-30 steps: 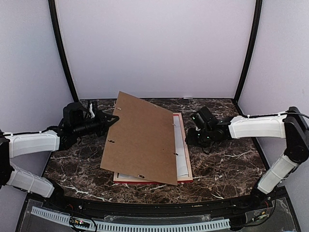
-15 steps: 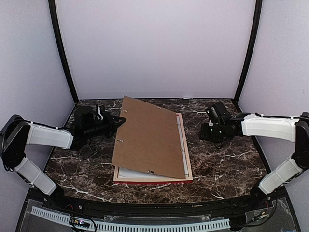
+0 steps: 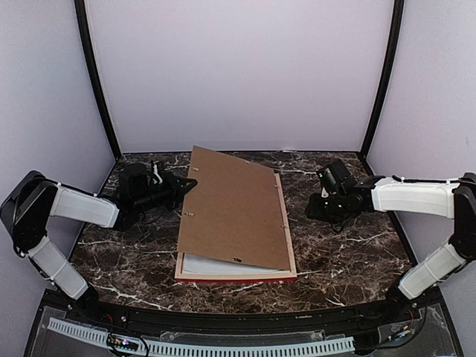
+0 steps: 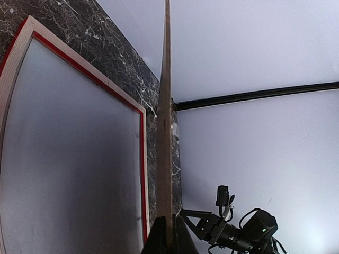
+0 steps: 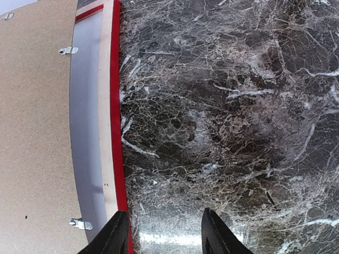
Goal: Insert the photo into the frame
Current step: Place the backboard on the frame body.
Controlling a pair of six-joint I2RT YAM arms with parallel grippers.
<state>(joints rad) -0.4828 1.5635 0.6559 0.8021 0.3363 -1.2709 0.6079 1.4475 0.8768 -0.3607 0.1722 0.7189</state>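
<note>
Brown backing board (image 3: 234, 212) is clenched by its left edge in your left gripper (image 3: 184, 187), tilted over the frame (image 3: 291, 256), which lies flat mid-table. Your right gripper (image 5: 164, 233) hangs released over the marble table (image 3: 349, 253), just right of the frame. A pale sheet (image 3: 208, 266) inside may be the photo's back; you cannot tell.

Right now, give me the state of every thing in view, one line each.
Frame, flat on the table, back side up, a pale sheet inside it.
Board, tilted, left edge raised, right edge low at the frame.
Left gripper, shut on the board's edge.
Right gripper, open, empty, beside the frame's right rail.
</note>
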